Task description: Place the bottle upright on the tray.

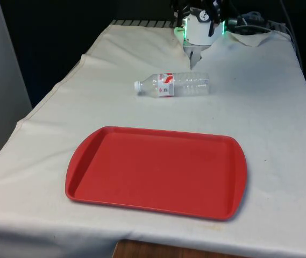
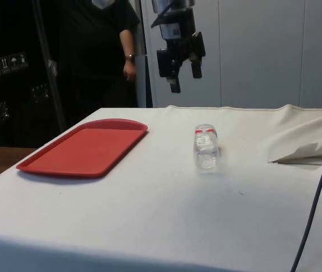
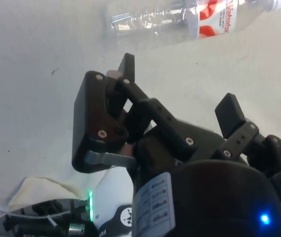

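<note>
A clear plastic bottle (image 1: 172, 85) with a red and white label lies on its side on the white cloth, its white cap towards the front view's left. It also appears as the bottle (image 2: 206, 148) and the bottle (image 3: 180, 22). The red tray (image 1: 158, 172) rests flat nearer the table's front edge, with nothing on it, and shows as the tray (image 2: 81, 148) in the side view. My gripper (image 2: 185, 78) hangs open in the air above the table, high over the bottle and well clear of it. Nothing is between the fingers (image 3: 128, 67).
A person (image 2: 101, 45) in dark clothes stands beyond the tray's end of the table. A bunched fold of cloth (image 1: 255, 37) lies at the far right corner. A dark cable (image 2: 319, 187) crosses the side view near the table's edge.
</note>
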